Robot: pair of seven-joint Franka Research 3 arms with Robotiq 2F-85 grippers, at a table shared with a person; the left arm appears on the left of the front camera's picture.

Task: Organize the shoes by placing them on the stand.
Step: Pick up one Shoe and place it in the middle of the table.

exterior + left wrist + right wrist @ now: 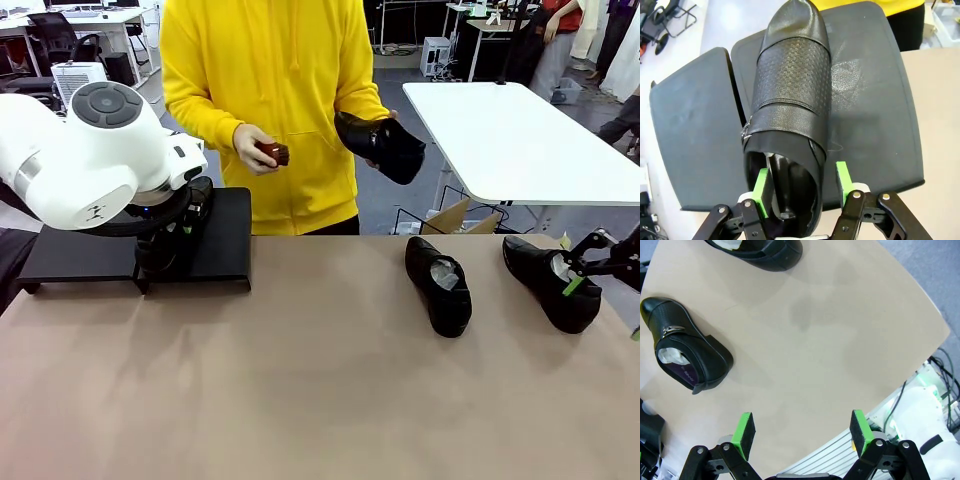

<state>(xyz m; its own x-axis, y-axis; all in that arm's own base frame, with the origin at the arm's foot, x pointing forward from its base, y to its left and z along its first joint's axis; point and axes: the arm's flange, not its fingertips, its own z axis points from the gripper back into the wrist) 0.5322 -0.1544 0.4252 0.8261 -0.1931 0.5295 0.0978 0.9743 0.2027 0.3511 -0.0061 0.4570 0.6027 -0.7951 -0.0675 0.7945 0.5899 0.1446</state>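
Fingers (761,186) of the left gripper (802,184) are part open around the side wall at the heel end of a black glossy leather dress shoe (792,80), one green pad inside its opening and one outside. The shoe is over the low flat black two-panel stand (695,135), near the seam. The right gripper (802,432) is spread wide and empty above the tan table (300,400). A second black shoe (440,285) and a third black shoe (550,283) lie on the table. The person (265,60) holds a fourth black shoe (385,148) and a small reddish-brown brush (272,153).

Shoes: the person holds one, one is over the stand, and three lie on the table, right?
Only the count is wrong. The front view shows two shoes lying on the table, not three.
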